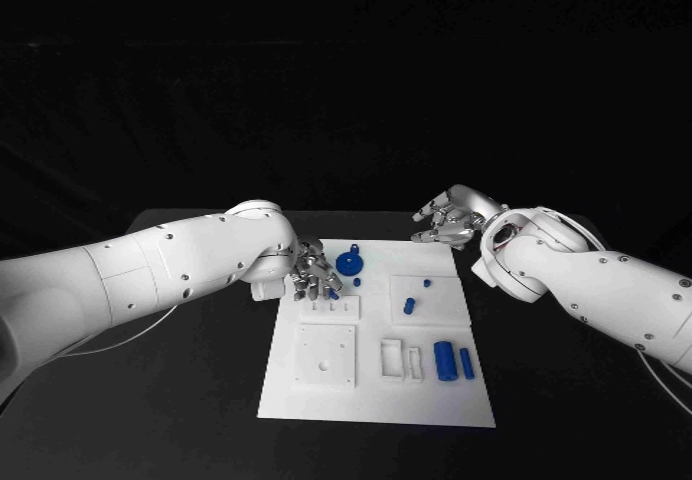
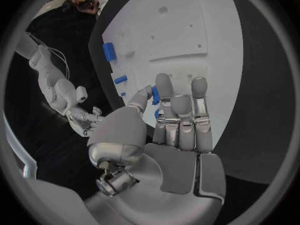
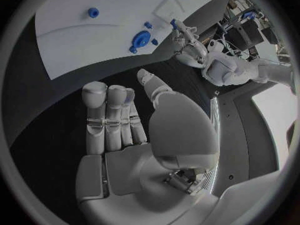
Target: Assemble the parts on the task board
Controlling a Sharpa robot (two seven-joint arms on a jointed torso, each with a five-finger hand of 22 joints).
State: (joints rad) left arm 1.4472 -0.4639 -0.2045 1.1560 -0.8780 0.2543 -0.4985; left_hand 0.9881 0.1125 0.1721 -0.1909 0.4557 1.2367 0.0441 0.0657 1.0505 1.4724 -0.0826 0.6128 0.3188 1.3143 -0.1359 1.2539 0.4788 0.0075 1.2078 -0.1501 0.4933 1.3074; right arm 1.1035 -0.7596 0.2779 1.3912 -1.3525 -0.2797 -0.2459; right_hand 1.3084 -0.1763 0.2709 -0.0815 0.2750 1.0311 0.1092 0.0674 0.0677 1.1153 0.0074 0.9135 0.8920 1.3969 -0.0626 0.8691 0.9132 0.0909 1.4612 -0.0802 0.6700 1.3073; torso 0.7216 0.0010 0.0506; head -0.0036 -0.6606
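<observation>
Your left hand (image 1: 312, 277) pinched a small blue part (image 2: 154, 95) over the task board (image 1: 378, 405), ready for seating, while your right hand (image 1: 450, 220) hovered empty, fingers apart.

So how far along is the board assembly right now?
Early, it seems. The blue cylinders lie loose on the white task board, as do the small pieces. The left robot hand pinches a small blue part over the board. The right robot hand hovers open. Nearly all remains.
</observation>
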